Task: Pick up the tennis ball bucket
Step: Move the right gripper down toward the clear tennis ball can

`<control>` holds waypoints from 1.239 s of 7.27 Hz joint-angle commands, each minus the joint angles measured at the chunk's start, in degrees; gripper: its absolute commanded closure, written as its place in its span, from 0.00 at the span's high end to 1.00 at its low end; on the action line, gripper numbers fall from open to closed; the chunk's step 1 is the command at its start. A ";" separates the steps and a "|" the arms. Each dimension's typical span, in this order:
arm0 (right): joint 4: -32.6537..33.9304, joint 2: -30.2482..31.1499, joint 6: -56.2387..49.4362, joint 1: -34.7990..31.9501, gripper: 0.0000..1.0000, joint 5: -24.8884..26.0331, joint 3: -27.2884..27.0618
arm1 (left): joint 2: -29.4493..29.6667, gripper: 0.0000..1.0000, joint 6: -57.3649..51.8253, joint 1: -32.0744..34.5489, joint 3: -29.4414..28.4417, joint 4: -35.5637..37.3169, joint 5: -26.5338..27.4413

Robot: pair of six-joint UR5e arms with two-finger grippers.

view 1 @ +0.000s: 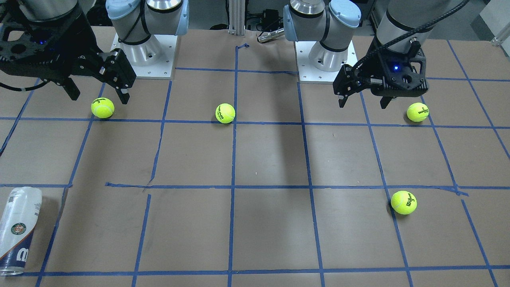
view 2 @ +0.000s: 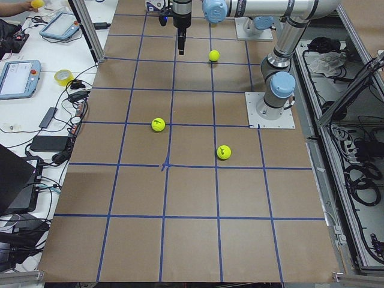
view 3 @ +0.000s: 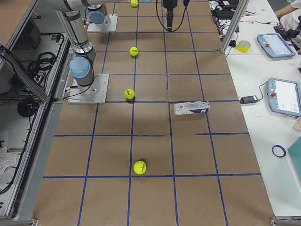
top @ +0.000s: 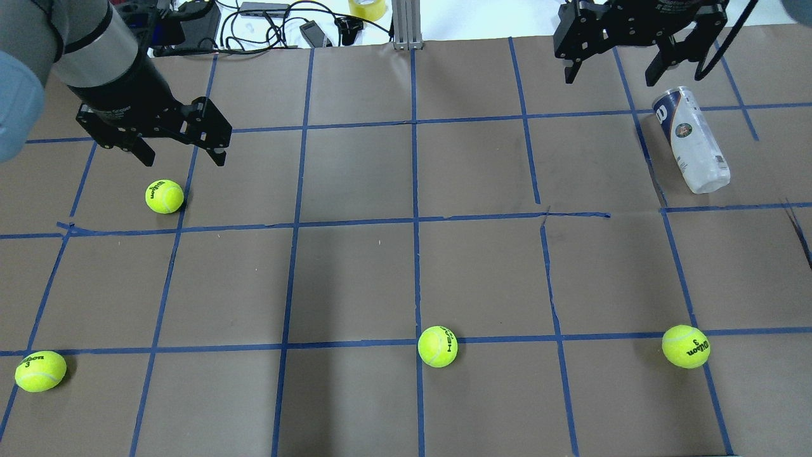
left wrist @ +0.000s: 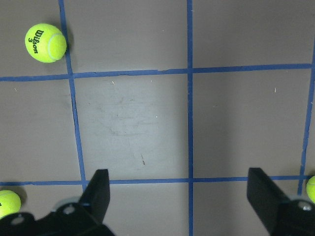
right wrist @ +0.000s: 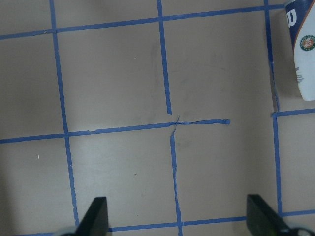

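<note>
The tennis ball bucket point(top: 691, 139) is a clear can with a white and navy label. It lies on its side at the table's far right, and also shows in the front-facing view point(view 1: 18, 231), the exterior right view point(view 3: 191, 108) and the top right corner of the right wrist view point(right wrist: 303, 54). My right gripper point(top: 628, 63) is open and empty, raised above the table left of the can and nearer the robot's side. My left gripper point(top: 177, 146) is open and empty, hovering above bare table to the right of a tennis ball point(top: 165, 197) on the left side, far from the can.
Three more tennis balls lie near the robot's side: at the left point(top: 39, 371), the middle point(top: 438, 346) and the right point(top: 685, 346). Blue tape lines grid the brown table point(top: 355, 273). Cables and a tape roll point(top: 368, 7) lie beyond the far edge.
</note>
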State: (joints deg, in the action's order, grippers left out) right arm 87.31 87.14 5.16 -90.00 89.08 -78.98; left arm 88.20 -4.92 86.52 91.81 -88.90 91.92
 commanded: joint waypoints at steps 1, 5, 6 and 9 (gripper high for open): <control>0.06 -0.30 0.03 0.08 1.00 0.82 -0.29 | 0.04 1.00 -0.01 0.05 0.03 0.13 -0.42; 12.49 -5.01 -5.32 4.98 1.00 3.38 -0.03 | -1.27 1.00 0.08 -0.04 -1.02 -1.96 -0.69; 15.15 -9.92 -5.42 9.96 1.00 2.86 1.36 | -1.45 1.00 0.08 -0.04 -1.02 -2.32 -0.60; 26.41 -28.98 -14.98 17.47 0.99 2.15 8.37 | -1.45 1.00 0.08 -0.12 -0.24 -2.24 -0.07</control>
State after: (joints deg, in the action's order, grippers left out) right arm 110.66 66.07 -6.22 -74.85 91.45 -74.31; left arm 86.78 -4.83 86.45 91.20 -91.18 91.73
